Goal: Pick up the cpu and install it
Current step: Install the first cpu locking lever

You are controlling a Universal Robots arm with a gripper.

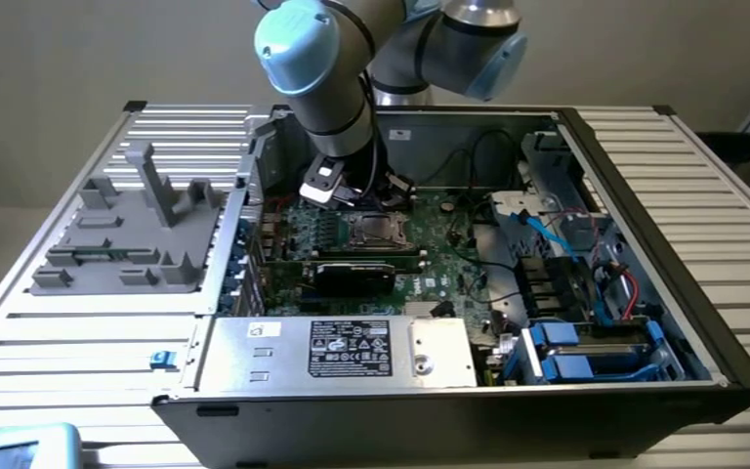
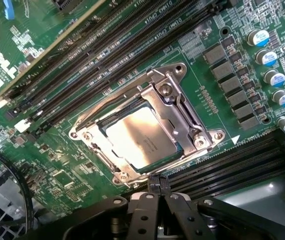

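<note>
The cpu [image 2: 141,137], a flat square chip with a dull silver top, lies in the metal socket frame [image 2: 182,107] on the green motherboard [image 2: 70,165]. In the exterior view the cpu [image 1: 372,231] sits in the middle of the open computer case, just to the right of and below the arm's tool. My gripper [image 2: 157,184] is shut, its black fingertips [image 2: 152,186] pressed together with nothing between them. It hovers just beside the socket's edge, above the board. In the exterior view the gripper [image 1: 345,202] hangs over the board at the socket's upper left.
Black memory slots [image 2: 107,47] run on both sides of the socket. A black graphics card [image 1: 355,272] and a silver power supply box [image 1: 336,350] lie nearer the case front. Cables and blue drive bays [image 1: 584,342] crowd the exterior view's right. A grey fixture tray [image 1: 128,234] stands on the left.
</note>
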